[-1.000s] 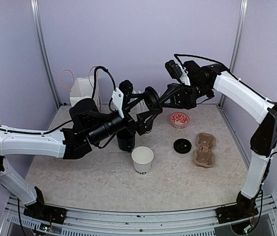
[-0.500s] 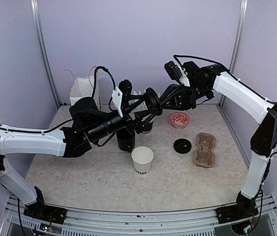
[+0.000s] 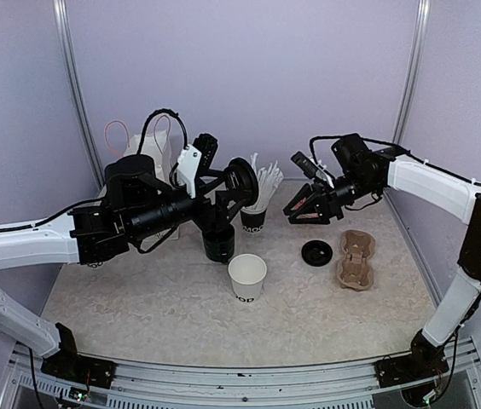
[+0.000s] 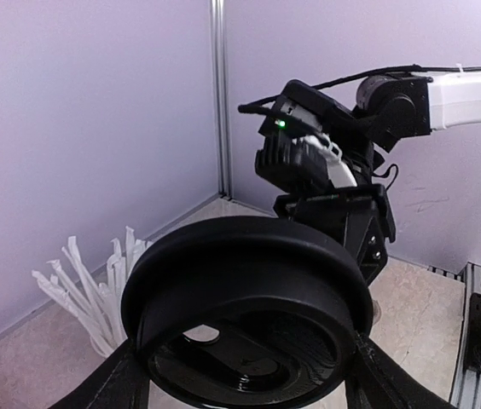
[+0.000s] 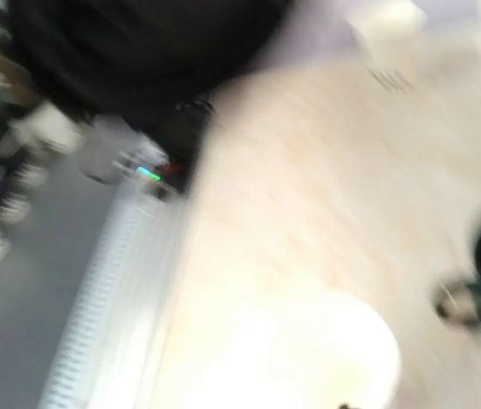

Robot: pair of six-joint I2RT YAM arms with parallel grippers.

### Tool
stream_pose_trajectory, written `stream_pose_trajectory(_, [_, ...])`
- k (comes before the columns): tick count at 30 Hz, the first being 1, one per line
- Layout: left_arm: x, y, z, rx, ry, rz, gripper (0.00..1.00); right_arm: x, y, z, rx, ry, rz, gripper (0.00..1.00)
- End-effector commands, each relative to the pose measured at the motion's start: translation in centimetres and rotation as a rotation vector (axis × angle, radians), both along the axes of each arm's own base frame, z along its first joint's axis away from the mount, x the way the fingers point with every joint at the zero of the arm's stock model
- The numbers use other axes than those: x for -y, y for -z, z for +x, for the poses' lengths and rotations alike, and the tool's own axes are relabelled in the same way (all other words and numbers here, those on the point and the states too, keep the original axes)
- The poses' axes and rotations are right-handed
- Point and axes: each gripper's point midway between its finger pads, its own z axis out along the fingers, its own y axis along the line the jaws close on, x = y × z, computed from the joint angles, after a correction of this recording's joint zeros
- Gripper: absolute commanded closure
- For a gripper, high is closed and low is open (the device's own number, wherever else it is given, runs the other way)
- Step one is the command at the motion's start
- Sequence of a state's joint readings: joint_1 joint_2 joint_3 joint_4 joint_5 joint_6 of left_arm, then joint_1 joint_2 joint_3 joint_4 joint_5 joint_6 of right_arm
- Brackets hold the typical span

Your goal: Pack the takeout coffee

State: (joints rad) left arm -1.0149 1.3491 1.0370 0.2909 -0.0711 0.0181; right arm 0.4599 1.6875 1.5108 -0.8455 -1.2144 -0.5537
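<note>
Two fingers of the left gripper (image 3: pixel 237 182) clamp a black lid (image 4: pixel 240 256) by its rim, raised off the table (image 3: pixel 138 298); the right gripper (image 3: pixel 302 213) hangs nearby, spread and empty. One white cup (image 3: pixel 247 277) stands uncovered mid-table, with a second lid (image 3: pixel 317 251) beside the cardboard carrier (image 3: pixel 356 260)

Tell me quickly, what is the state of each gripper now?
Left gripper: closed on the black lid.
Right gripper: looks open, holding nothing.
</note>
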Motion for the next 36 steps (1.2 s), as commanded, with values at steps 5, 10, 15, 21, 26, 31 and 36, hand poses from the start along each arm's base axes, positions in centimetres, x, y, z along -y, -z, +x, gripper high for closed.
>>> stream_pose_trajectory(5, [-3.9,3.1,0.5,-0.207,-0.152,0.218,0.26,-0.5,10.4,7.6,0.265,0.327,-0.377,0.68])
stream_pose_trajectory(10, [-5.8,4.4,0.4,-0.269,-0.212,0.297,0.25,-2.0,14.8,7.3,0.386,0.310,-0.521,0.71])
stream_pose_trajectory(15, [-7.2,5.9,-0.6,-0.334,-0.219,0.376,0.25,-3.7,18.0,7.0,0.428,0.277,-0.608,0.71])
stream_pose_trajectory(21, [-7.8,8.4,-2.3,-0.426,-0.188,0.458,0.25,-5.9,20.0,4.1,0.386,0.162,-0.584,0.71])
stream_pose_trajectory(26, [-7.5,10.8,-4.2,-0.481,-0.133,0.546,0.25,-8.0,20.5,1.1,0.374,0.071,-0.556,0.71])
stream_pose_trajectory(31, [-7.0,12.1,-5.6,-0.515,-0.078,0.594,0.25,-9.5,20.6,-1.9,0.304,-0.009,-0.510,0.71])
stream_pose_trajectory(36, [-6.6,12.9,-6.3,-0.533,-0.048,0.633,0.26,-10.5,20.9,-3.8,0.215,-0.063,-0.470,0.71])
